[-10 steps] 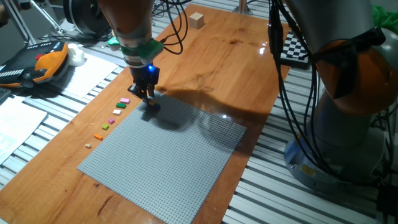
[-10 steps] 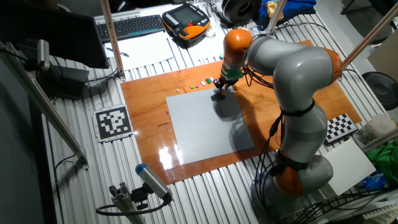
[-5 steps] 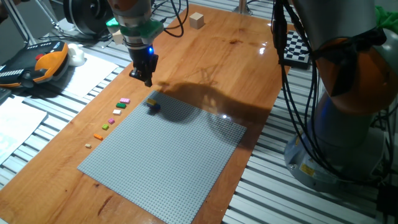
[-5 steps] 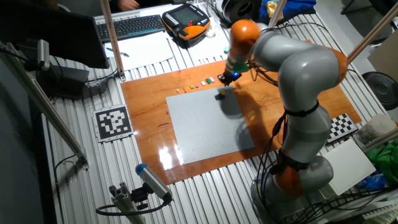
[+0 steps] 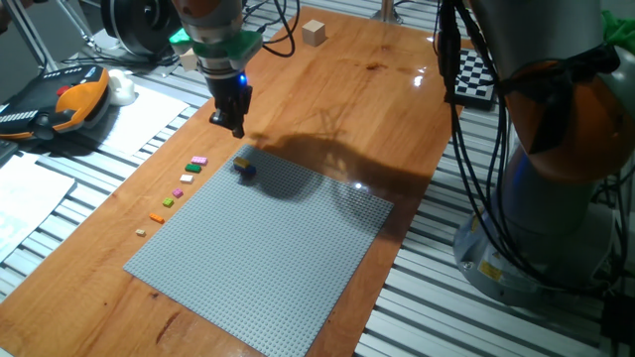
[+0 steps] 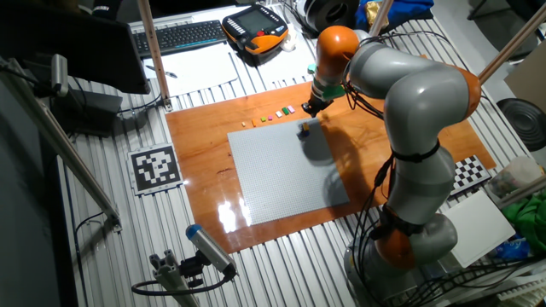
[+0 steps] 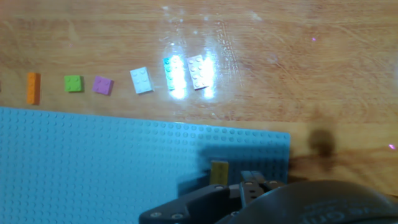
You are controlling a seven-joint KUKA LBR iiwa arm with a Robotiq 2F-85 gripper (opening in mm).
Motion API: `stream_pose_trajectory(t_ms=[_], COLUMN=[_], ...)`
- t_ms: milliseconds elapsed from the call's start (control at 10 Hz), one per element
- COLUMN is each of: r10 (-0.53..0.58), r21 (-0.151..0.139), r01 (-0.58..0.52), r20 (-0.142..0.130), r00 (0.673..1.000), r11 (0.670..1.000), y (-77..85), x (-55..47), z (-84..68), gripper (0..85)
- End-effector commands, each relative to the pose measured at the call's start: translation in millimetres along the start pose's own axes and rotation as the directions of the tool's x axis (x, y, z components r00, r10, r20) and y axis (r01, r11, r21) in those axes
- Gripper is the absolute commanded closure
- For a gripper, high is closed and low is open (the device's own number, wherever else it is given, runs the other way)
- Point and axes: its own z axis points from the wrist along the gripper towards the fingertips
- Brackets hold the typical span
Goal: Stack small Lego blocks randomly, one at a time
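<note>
From my seat, the big grey studded baseplate (image 5: 263, 248) fills the near part of the wooden table (image 5: 377, 89), and a small stack of tiny Lego bricks (image 5: 243, 168), yellow on top of something darker, stands on its far corner. A second ago the black two-finger gripper (image 5: 230, 126) was down on that stack; half a second ago it had risen clear, and now it hangs in nearly the same raised spot, above and just beyond the stack, touching nothing. The fingers look close together with nothing between them, though I cannot tell for certain from these views.

In the hand view the yellow brick (image 7: 219, 172) sits near the baseplate's edge, its studded top facing the camera. Beyond it, on bare wood beside the plate, a row of loose small bricks (image 7: 142, 80) lies flat: orange, green, pink, white, a glare-washed one and a tan one, each apart from its neighbour.

Farther back on the table stands a plain wooden cube (image 5: 315, 33), well apart from everything else.
</note>
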Motion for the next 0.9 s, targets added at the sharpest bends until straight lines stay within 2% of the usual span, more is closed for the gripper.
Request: stream_pose_trajectory(t_ms=[0, 300, 800], r10=[-0.012, -0.021, -0.012], r21=[-0.003, -0.007, -0.006], r01=[0.012, 0.021, 0.012], r20=[-0.001, -0.01, -0.009], r00=[1.0, 1.0, 1.0], r11=[1.0, 1.0, 1.0], y=[0.3, 0.7, 1.7], x=[-0.5, -0.9, -0.7], z=[0.5, 1.1, 2.2], gripper=[85.0, 85.0, 85.0])
